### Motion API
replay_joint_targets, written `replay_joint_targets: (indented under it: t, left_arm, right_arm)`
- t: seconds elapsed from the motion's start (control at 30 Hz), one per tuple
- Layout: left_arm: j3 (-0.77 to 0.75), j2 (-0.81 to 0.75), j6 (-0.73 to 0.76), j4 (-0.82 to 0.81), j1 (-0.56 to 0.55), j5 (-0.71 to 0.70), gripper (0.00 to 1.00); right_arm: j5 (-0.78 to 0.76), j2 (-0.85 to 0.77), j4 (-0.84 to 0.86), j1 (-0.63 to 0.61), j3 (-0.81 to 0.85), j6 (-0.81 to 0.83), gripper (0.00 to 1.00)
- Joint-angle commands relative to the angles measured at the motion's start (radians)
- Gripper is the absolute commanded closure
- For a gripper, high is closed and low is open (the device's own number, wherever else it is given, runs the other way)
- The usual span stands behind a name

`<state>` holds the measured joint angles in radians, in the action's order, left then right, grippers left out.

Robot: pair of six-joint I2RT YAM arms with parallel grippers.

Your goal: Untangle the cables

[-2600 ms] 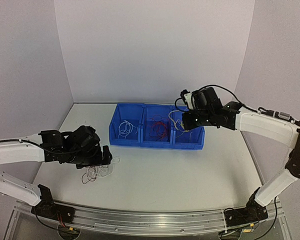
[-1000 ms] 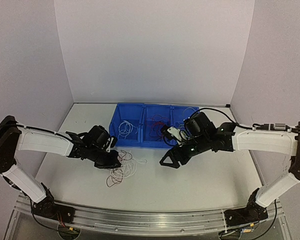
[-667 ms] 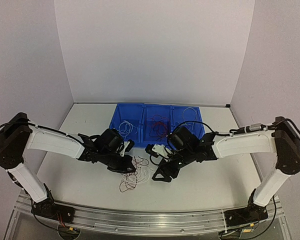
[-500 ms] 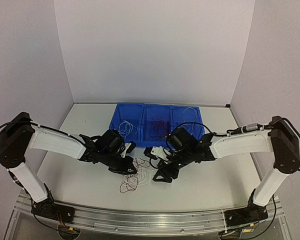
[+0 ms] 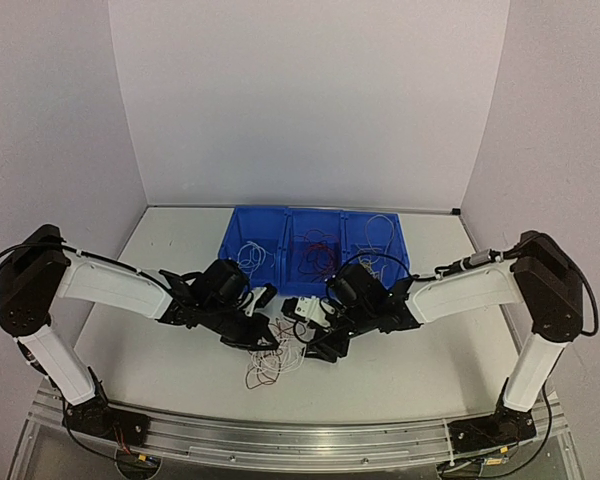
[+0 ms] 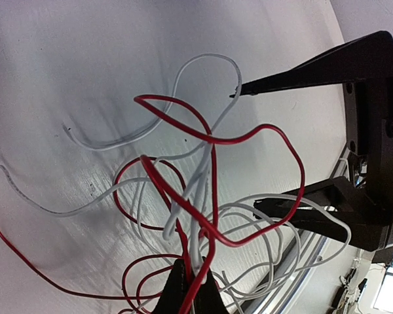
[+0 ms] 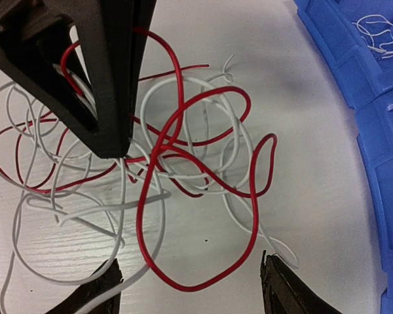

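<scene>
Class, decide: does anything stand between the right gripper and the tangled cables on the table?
Nothing visible does. The open right gripper faces the cables directly; the left gripper pinches them from the far side.

top external: high behind arm bases [image 5: 108, 415], facing down and forward across whole worktop [image 5: 430, 350], far | left wrist: very near, seemingly low and tilted, facing right gripper [image 6: 243, 152] | right wrist: close, looking down, facing left gripper [image 7: 115, 148] | shared: cables [image 5: 272, 362] tangle, all three views

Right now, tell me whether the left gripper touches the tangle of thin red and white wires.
Touching. The left wrist view shows the left gripper shut on the wire tangle.
</scene>
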<state>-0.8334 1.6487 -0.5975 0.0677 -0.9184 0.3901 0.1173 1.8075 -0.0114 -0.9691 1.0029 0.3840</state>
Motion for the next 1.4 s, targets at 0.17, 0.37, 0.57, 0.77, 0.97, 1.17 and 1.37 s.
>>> replay_joint_targets:
  t: [0.17, 0.37, 0.57, 0.77, 0.97, 1.17, 1.37]
  left_arm:
    - [0.021, -0.061, 0.049, 0.01, -0.005, 0.006, 1.0]
    - [0.01, -0.062, 0.086, 0.034, -0.005, 0.029, 1.0]
    - [-0.003, -0.034, 0.117, 0.053, -0.004, 0.05, 1.0]
    - [-0.021, -0.007, 0.132, 0.071, -0.005, 0.044, 1.0]
    - [-0.022, -0.005, 0.134, 0.07, -0.005, 0.041, 1.0]
    - [-0.016, -0.012, 0.116, 0.071, -0.004, 0.012, 1.0]
    - [0.009, -0.082, 0.058, 0.135, -0.004, -0.128, 1.0]
  right_arm:
    - [-0.044, -0.131, 0.048, 0.002, -0.076, 0.098, 0.3]
    - [-0.051, -0.088, 0.042, 0.002, -0.026, 0.164, 0.3]
    - [-0.065, 0.004, 0.039, 0.003, 0.068, 0.233, 0.28]
    - [-0.027, 0.096, 0.017, 0.005, 0.145, 0.278, 0.29]
    - [-0.009, 0.146, -0.02, 0.009, 0.167, 0.268, 0.34]
    - [-0.019, 0.135, -0.027, 0.012, 0.161, 0.24, 0.94]
    - [-0.363, 0.038, -0.025, 0.015, 0.137, 0.024, 1.0]
